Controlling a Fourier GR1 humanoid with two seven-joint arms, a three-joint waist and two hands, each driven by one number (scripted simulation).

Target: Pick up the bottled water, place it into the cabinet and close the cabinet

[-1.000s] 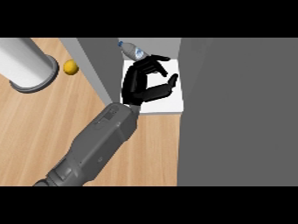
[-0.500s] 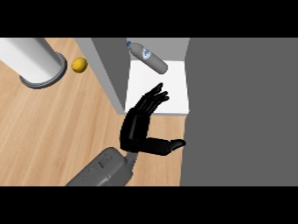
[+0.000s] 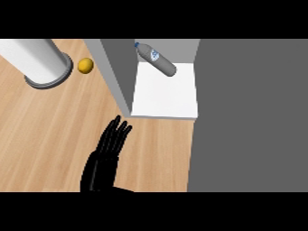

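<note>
the bottled water [image 3: 157, 61] lies tilted on the white cabinet shelf [image 3: 164, 97], toward its back, with nothing holding it. the cabinet [image 3: 116, 72] is not yet closed. from here the risk, as i judge it, is in the closing: the bottle rests on its side and could roll if the door [image 3: 256, 113] (the wide grey panel at the right, probably) is swung hard or bumps the shelf. the one hand [image 3: 106, 155] in view hovers over the wooden counter [image 3: 36, 131], fingers straight and together, holding nothing; which hand it is i cannot tell. compared with half a second ago it has drawn back off the shelf, toward the view's lower edge. a yellow fruit [image 3: 85, 65] sits beside a white cylinder [image 3: 39, 61].
</note>
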